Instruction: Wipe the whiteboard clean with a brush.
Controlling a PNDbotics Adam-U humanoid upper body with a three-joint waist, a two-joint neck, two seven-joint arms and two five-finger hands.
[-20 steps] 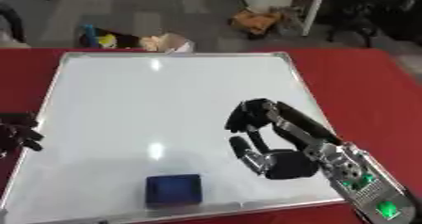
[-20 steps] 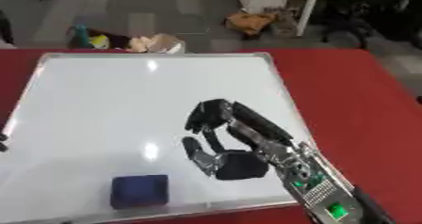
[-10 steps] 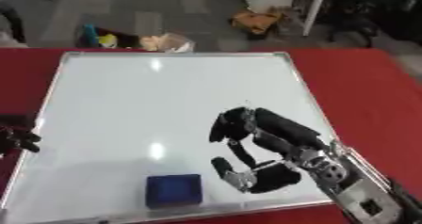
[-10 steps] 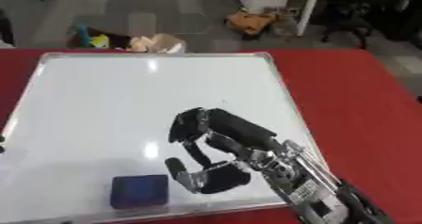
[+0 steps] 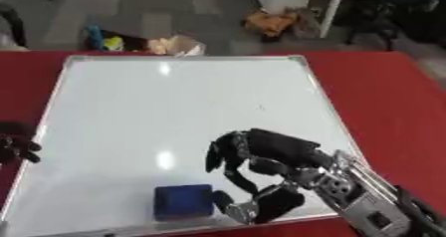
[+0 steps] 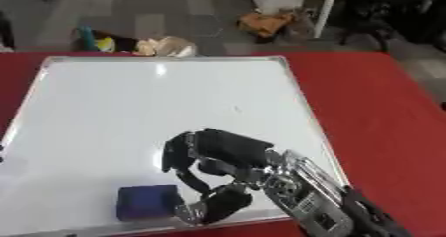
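Note:
A white whiteboard with a silver frame lies on the red table. Its surface looks blank apart from a tiny dark speck right of centre. A dark blue block-shaped brush sits on the board near its front edge. My right hand hovers just right of the brush, open, fingers spread above and thumb low, with the thumb close to the brush's right side. It holds nothing. My left hand shows at the left edge beside the board's frame, with fingers curled.
Red table surrounds the board. Beyond the far edge, on the grey floor, lie a bag and coloured clutter, a brown object and a white post.
My right hand has moved left and toward the front of the board, closing in on the blue brush. The left hand stays at the left edge.

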